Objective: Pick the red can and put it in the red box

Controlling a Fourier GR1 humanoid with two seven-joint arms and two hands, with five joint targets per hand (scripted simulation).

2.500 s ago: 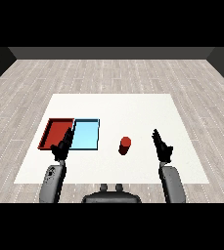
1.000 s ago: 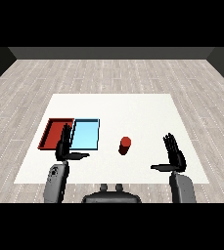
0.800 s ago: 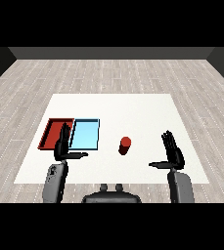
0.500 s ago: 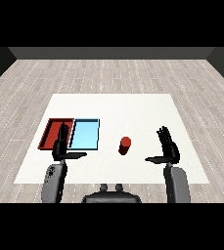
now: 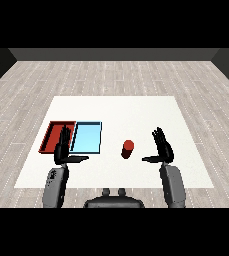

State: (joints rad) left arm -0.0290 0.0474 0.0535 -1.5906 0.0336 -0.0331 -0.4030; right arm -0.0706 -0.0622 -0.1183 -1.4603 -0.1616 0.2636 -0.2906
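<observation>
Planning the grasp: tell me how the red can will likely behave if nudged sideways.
The red can stands upright, taller than wide, so it could tip. Once over, its round body would probably roll. The right hand, open beside it, isn't touching.

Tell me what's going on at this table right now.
A humanoid robot is setting up to grab the red can, which stands upright on the white table to the right of the light blue tray. Its right hand is open beside the can, to its right, not touching it. The left hand hovers open near the red tray, where the can should go. Nothing is held yet.
</observation>
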